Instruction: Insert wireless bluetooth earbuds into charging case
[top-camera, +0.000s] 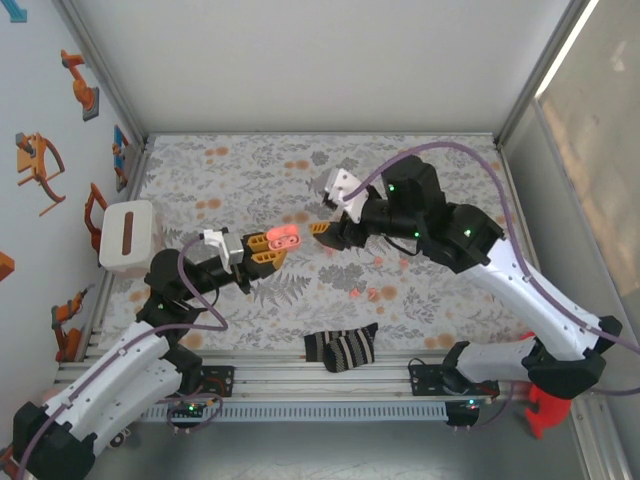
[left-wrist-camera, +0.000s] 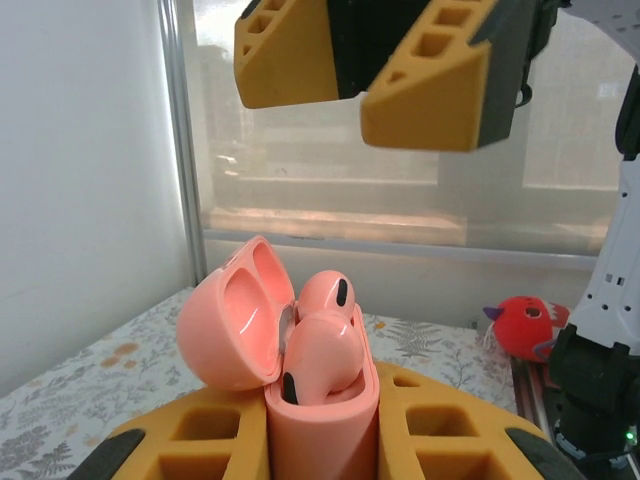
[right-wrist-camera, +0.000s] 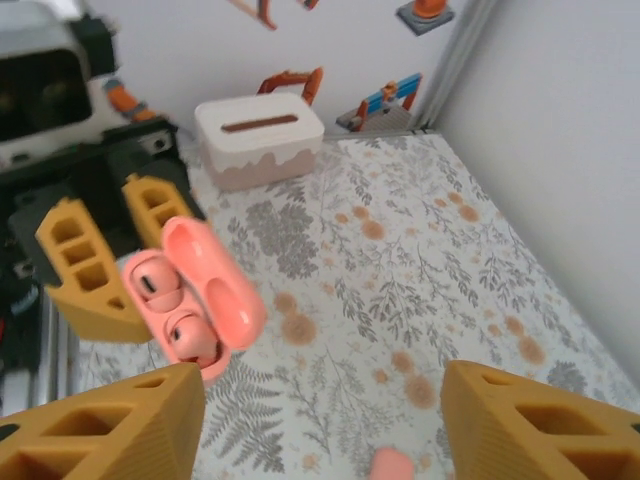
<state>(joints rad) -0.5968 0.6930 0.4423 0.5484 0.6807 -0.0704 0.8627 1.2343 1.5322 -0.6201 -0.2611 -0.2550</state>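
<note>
The left gripper (top-camera: 266, 249) is clamping the charging case (left-wrist-camera: 322, 425) above the cloth (top-camera: 440, 170), lid (left-wrist-camera: 232, 320) standing open, and two earbuds (left-wrist-camera: 322, 340) are sitting in its wells (the upper one seems not fully down). The right gripper (left-wrist-camera: 352, 90) is hanging spread and empty just beside. Pressing and closing are remaining, I judge. Around them air is free; the white box (top-camera: 126, 236) is standing well apart.
</note>
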